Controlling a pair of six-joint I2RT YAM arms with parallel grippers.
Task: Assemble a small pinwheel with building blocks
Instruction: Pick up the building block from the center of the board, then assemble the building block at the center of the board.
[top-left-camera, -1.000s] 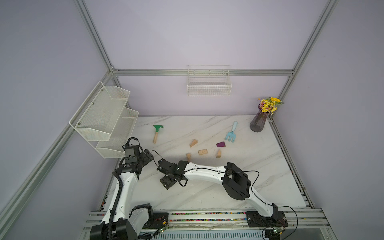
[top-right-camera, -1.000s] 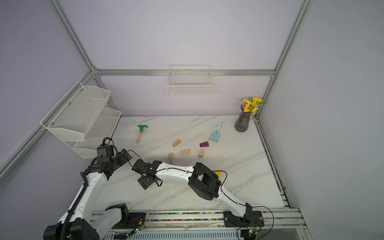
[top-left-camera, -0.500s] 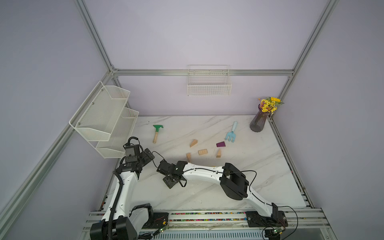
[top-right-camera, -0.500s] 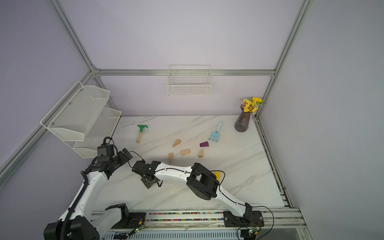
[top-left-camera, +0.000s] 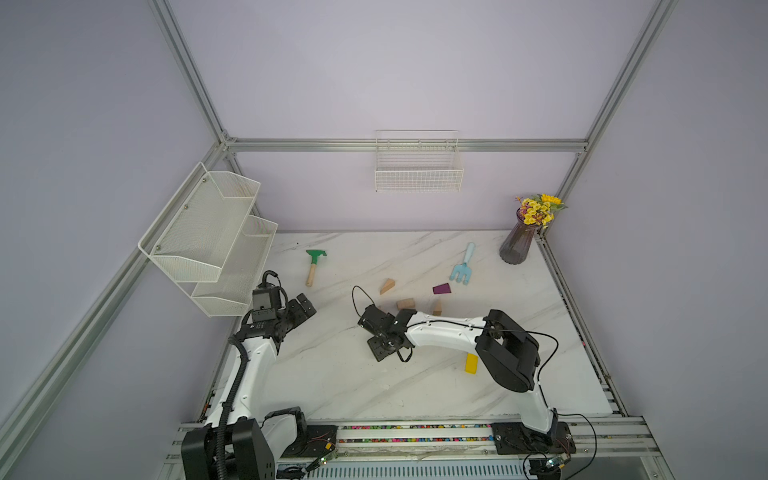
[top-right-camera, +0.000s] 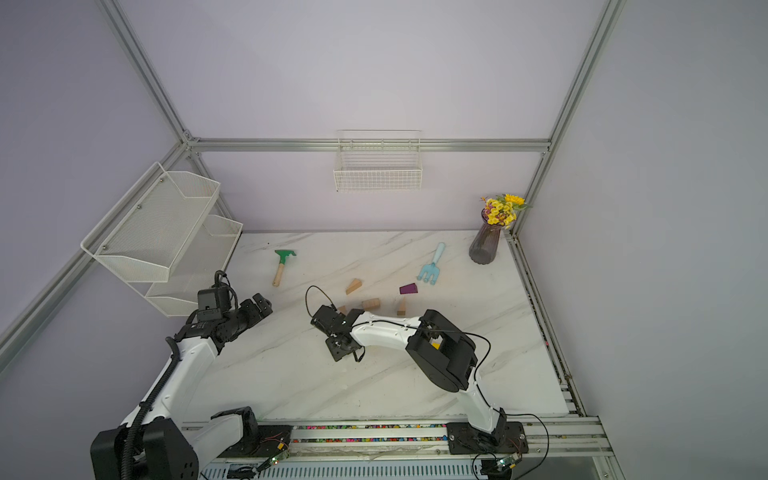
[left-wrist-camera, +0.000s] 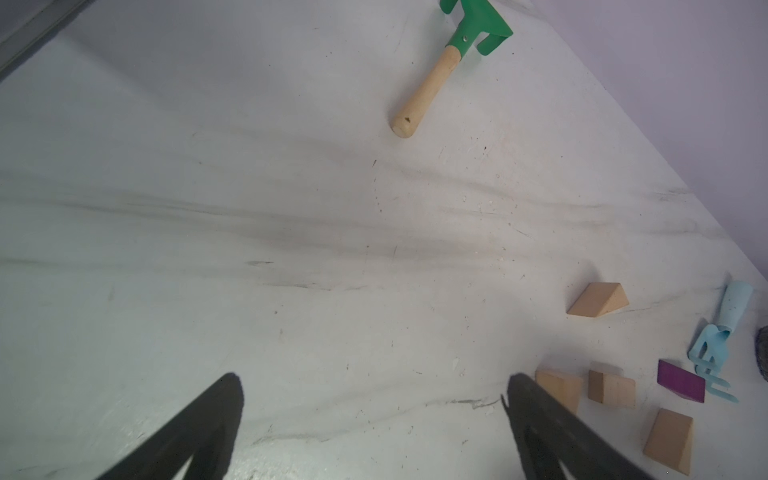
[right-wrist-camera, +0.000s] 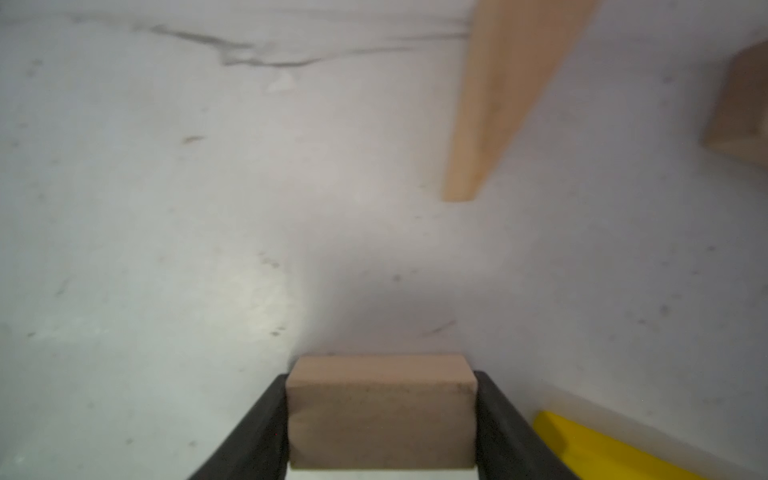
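Left arm (top-left-camera: 253, 365): white shell links, black joints, 1 ribbed black hose up its side.
Right arm (top-left-camera: 444, 332): white links, black wrist, thin black cable looping over it.
Right elbow (top-left-camera: 507, 353): bulky black housing with rounded corners.
Left wrist camera (top-left-camera: 265, 297): small black box under a looped black cable.
Left base (top-left-camera: 224, 453): large black block.
Left fingers (left-wrist-camera: 199, 432): matte black, tapering to rounded tips.
Right fingers (right-wrist-camera: 249, 436): matte black, flat inner faces.

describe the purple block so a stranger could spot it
Find the dark vase of yellow flowers in a far corner. A light blue fork lies near it, and the purple wedge sits by its prongs. The neighbouring blocks are all pale wood.
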